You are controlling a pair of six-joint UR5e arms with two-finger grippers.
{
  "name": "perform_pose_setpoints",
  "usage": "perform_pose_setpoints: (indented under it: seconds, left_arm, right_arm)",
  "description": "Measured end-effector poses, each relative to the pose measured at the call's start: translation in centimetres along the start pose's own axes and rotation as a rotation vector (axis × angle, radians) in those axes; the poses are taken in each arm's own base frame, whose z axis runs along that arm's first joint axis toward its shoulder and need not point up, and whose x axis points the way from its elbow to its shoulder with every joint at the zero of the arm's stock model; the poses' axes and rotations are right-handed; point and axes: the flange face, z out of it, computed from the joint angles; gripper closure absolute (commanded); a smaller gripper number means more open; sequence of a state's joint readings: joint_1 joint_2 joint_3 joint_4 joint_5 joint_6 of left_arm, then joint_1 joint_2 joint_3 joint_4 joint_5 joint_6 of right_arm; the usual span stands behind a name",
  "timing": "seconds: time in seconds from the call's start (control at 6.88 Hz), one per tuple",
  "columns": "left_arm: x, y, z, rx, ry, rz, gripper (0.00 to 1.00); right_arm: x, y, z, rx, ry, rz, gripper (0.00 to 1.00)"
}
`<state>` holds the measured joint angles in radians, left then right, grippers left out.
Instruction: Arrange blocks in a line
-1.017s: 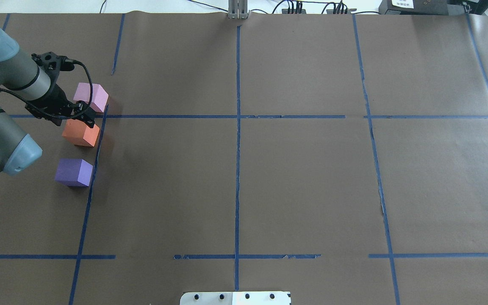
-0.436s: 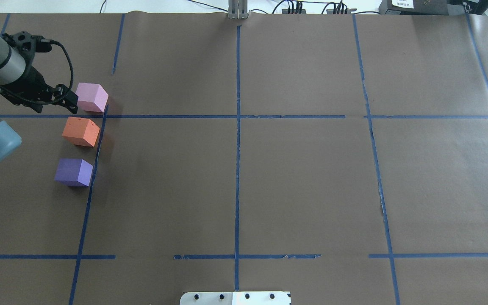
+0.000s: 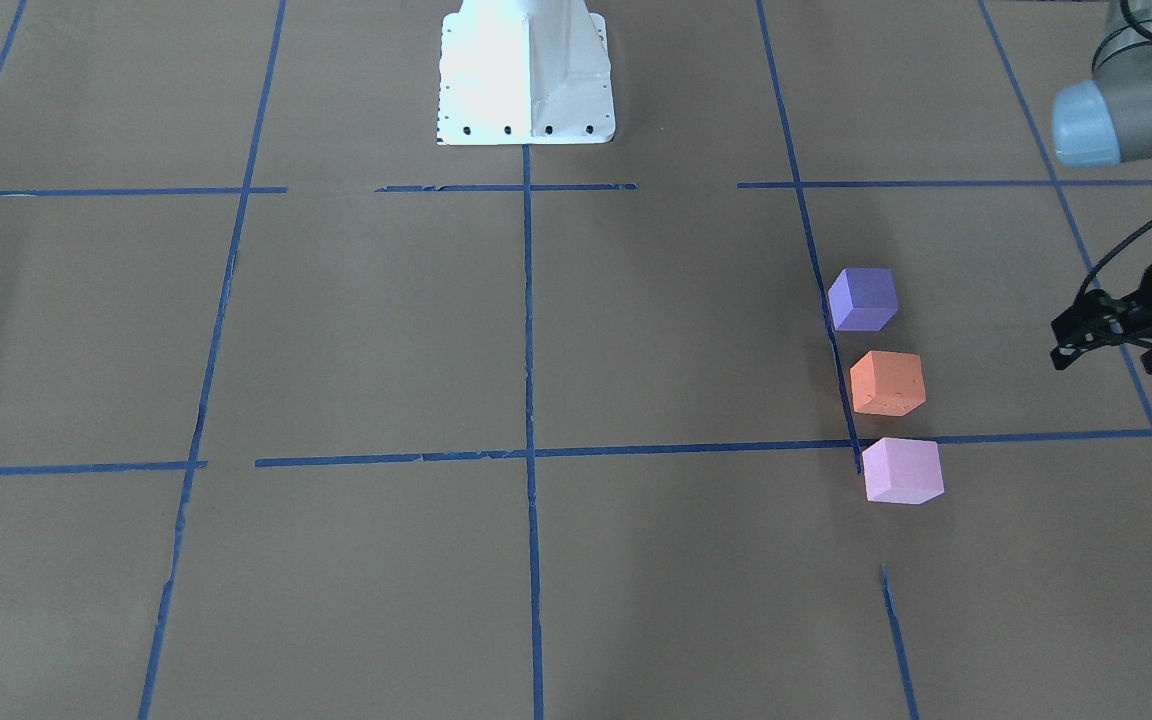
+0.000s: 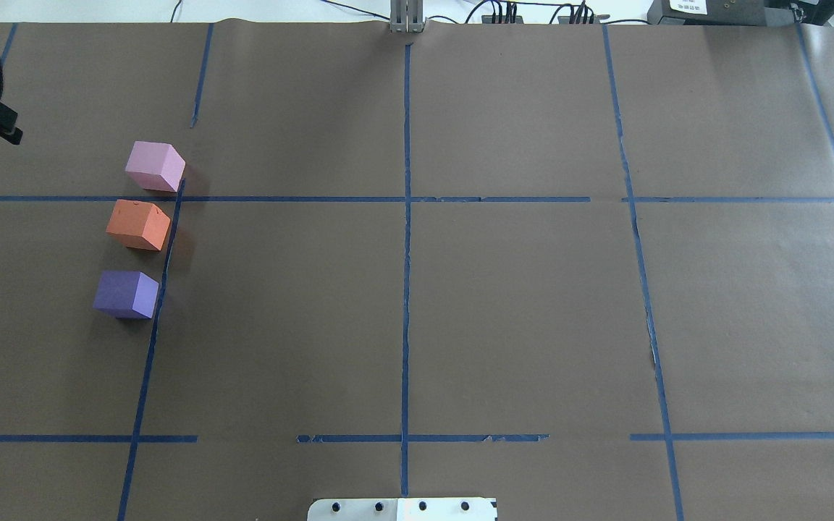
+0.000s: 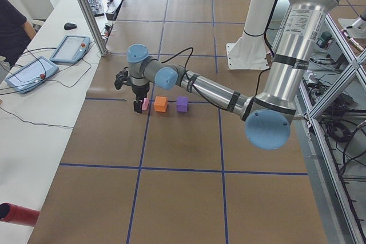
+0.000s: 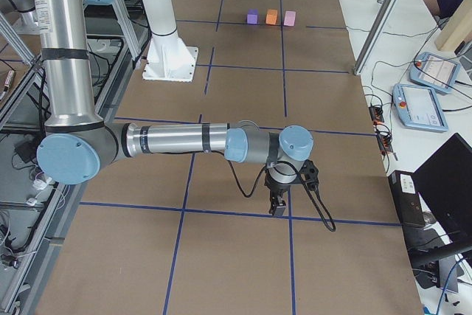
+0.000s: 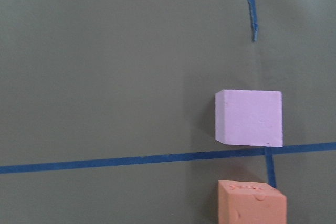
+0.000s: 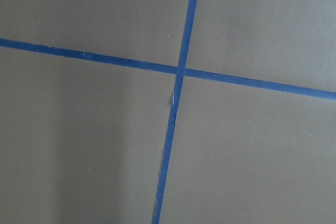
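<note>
3 foam cubes sitting in 1 row, looking done | left gripper hanging clear, fingers spread, empty | right gripper fingers: can't tell

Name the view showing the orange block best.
Overhead exterior: the orange block is whole, large, unobstructed. Front-facing shows it whole too; left wrist crops it; side views show it tiny; right wrist misses it.

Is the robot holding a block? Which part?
No, nothing is held. The pink block, orange block and purple block sit free on the table; the left gripper is empty, off to their side.
</note>
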<state>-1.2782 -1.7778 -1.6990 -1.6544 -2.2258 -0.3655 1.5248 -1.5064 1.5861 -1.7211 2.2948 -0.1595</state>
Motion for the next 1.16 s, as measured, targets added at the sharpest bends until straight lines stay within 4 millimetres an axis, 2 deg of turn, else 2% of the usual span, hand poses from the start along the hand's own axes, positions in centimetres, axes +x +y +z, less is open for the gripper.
perform_pose_setpoints:
  seconds: [0.29,0.44,0.87,1.16]
  left_arm:
    - [-9.9,2.7,-1.3,0.0,-0.046,0.048,0.0]
    - [-13.5,3.4,-1.6,-0.008,-0.06,0.065,0.0]
    - [-20.1,5.8,-1.9,-0.023,-0.024,0.075,0.0]
    - [-22.3,7.5,-2.3,-0.018,-0.005,0.049,0.0]
  right_arm:
    - [0.0,0.0,0.0,0.0,0.0,0.0,0.0]
    - [0.0,0.0,0.0,0.0,0.0,0.0,0.0]
    - [0.0,0.0,0.0,0.0,0.0,0.0,0.0]
    - [0.0,0.0,0.0,0.0,0.0,0.0,0.0]
